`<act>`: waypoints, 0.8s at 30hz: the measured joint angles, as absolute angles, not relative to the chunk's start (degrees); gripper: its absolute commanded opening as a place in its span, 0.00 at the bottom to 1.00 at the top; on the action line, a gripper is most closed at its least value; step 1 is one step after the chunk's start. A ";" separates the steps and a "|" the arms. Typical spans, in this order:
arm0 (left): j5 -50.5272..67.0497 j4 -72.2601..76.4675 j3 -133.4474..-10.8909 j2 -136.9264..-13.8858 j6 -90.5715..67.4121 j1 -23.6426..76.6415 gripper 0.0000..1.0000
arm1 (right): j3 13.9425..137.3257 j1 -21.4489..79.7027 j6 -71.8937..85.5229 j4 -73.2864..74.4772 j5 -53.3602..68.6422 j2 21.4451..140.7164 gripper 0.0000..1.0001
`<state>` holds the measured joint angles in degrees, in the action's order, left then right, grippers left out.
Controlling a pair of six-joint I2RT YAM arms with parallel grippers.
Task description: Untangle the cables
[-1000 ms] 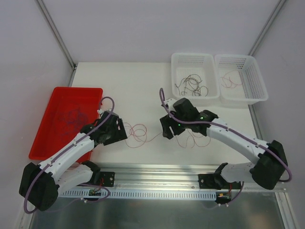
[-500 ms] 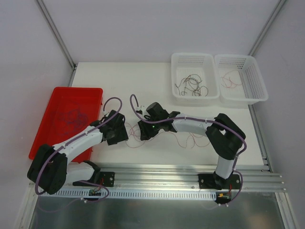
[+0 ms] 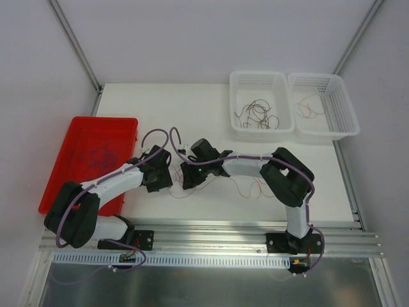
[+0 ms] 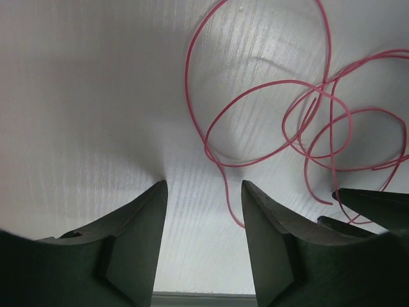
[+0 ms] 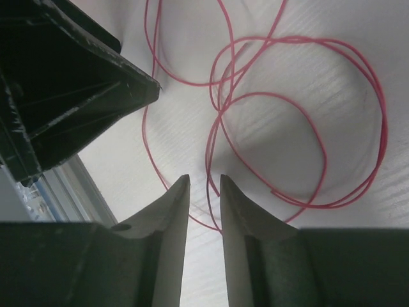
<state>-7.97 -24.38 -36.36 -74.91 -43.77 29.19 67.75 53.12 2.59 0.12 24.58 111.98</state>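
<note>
Cables, pink-red, loop on table btwn left tool & right tool.

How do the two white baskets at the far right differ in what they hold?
The left basket holds a bunch of dark cables; the right basket holds only pink-red cable. The left basket's load is fuller, with more loops than the right basket's. Both are white, perforated and stand side by side.

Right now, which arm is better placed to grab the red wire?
Probably the right. A strand of the red wire runs through the narrow gap of the right pincer. The left pincer stands wider, with only a strand of the wire by one finger.
</note>
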 measured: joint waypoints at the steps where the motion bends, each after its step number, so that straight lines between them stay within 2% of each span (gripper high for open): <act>1: -8.01 -24.34 -36.49 -75.13 -43.77 29.19 0.47 | 67.83 53.12 2.68 0.08 24.60 112.31 0.22; 3: -8.08 -24.29 -36.62 -75.42 -43.75 29.19 0.44 | 67.83 53.15 2.85 0.27 24.45 112.51 0.10; 7: -8.21 -24.23 -36.86 -75.90 -43.75 29.17 0.34 | 67.81 53.15 2.81 0.40 23.64 112.27 0.01; 12: -8.51 -24.23 -37.32 -76.82 -43.70 29.17 0.19 | 67.33 53.15 2.48 3.01 21.43 107.28 0.01; 19: -8.95 -24.29 -38.52 -78.65 -43.83 29.17 0.00 | 67.18 53.19 0.95 7.51 17.98 91.74 0.01; 24: -8.99 -25.02 -39.62 -79.88 -43.86 29.17 0.00 | 68.29 53.01 -1.89 14.41 13.17 81.78 0.01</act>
<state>-8.99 -25.02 -39.62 -79.88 -43.86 29.17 68.29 53.01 -1.89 14.41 13.17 81.78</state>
